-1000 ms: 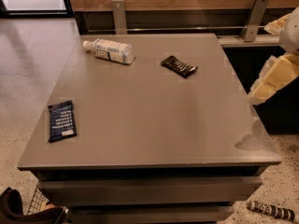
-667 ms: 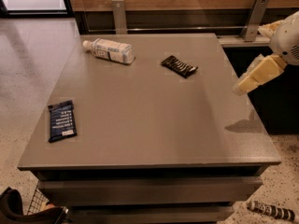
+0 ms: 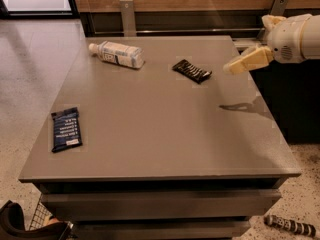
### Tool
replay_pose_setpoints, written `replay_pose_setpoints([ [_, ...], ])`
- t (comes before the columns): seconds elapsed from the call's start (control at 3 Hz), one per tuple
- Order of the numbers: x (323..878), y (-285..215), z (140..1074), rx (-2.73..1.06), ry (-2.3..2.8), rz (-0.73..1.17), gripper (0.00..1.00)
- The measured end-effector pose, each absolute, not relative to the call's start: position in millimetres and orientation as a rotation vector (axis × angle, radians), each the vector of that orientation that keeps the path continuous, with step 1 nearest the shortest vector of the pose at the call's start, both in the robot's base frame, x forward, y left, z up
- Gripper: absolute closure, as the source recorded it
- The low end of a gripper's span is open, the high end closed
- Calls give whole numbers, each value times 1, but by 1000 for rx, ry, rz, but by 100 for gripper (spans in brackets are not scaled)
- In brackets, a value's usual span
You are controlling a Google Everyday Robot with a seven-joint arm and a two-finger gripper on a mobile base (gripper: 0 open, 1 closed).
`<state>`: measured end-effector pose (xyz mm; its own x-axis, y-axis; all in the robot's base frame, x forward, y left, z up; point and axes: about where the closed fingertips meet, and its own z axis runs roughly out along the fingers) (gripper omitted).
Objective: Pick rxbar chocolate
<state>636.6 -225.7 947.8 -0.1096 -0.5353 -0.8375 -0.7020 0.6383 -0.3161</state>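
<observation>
The rxbar chocolate (image 3: 192,70), a slim flat bar in a glossy black-brown wrapper, lies far right on the smooth grey tabletop (image 3: 160,119). It looks light, thin and slippery, so pinching across its narrow width seems best. The cream claw (image 3: 240,64) hovers near its right; it is wide open.

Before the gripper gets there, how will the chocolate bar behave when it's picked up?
The chocolate bar lies flat and thin on the table, so it probably won't roll but may slide if nudged. Its small size suggests it is light. The gripper hovers to its right.
</observation>
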Motion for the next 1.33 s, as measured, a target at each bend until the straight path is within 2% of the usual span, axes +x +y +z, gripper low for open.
replay_pose_setpoints([
  [0.67, 669, -193, 934, -875, 1608, 363, 0],
  [1.33, 670, -193, 932, -876, 1621, 369, 0],
])
